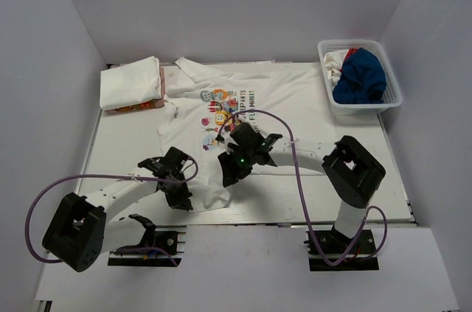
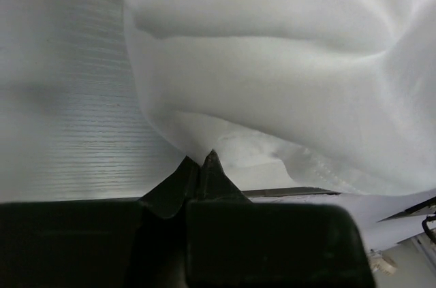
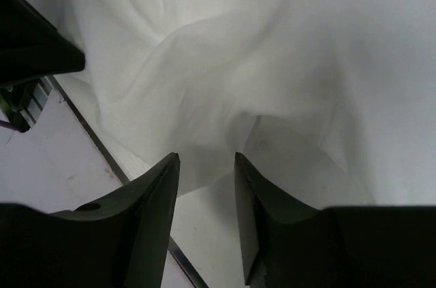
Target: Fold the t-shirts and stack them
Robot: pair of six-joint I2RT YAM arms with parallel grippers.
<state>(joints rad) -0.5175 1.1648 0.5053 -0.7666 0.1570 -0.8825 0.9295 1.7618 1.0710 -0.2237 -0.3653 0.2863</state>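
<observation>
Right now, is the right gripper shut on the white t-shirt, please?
No: in the right wrist view the right gripper stands open with a clear gap, the white t-shirt lying loose beyond it.

The white table (image 1: pixel 125 142) carries a white t-shirt (image 1: pixel 287 94) with a cartoon print, spread across its middle, the near hem rumpled close to the front edge. In the far left corner a folded white shirt (image 1: pixel 131 82) lies on another folded piece (image 1: pixel 136 106) showing orange-red. A white basket (image 1: pixel 361 108) stands at the far right corner
</observation>
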